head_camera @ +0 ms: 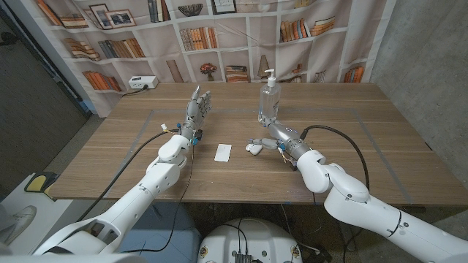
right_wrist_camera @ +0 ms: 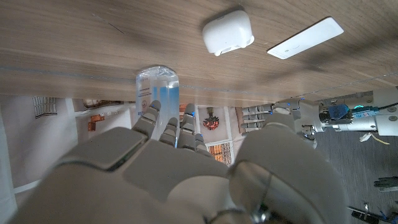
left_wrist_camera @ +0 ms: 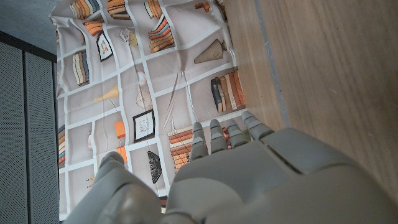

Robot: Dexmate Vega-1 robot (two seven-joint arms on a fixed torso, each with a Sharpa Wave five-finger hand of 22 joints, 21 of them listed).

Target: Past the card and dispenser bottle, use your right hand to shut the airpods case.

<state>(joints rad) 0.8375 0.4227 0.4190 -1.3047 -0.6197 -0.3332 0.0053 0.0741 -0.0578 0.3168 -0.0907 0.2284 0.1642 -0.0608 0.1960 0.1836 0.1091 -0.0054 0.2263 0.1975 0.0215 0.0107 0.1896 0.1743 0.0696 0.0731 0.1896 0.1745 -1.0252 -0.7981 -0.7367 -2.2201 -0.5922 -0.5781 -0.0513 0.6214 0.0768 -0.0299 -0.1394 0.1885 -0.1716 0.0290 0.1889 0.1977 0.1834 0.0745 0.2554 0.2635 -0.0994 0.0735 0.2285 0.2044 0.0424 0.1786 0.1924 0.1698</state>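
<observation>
At nine o'clock of my empty, spread right hand (head_camera: 269,136), the airpods case (head_camera: 254,149) needs a gentle downward press.

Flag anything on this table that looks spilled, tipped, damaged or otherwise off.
Nothing stands out. The clear pump dispenser bottle stands upright, the flat white card lies flat on the wooden table, and the small white airpods case sits intact beside the right hand. No spill shows.

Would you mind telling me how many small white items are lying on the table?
2: the airpods case beside the right hand, and the card just left of it, nearer the left hand.
</observation>
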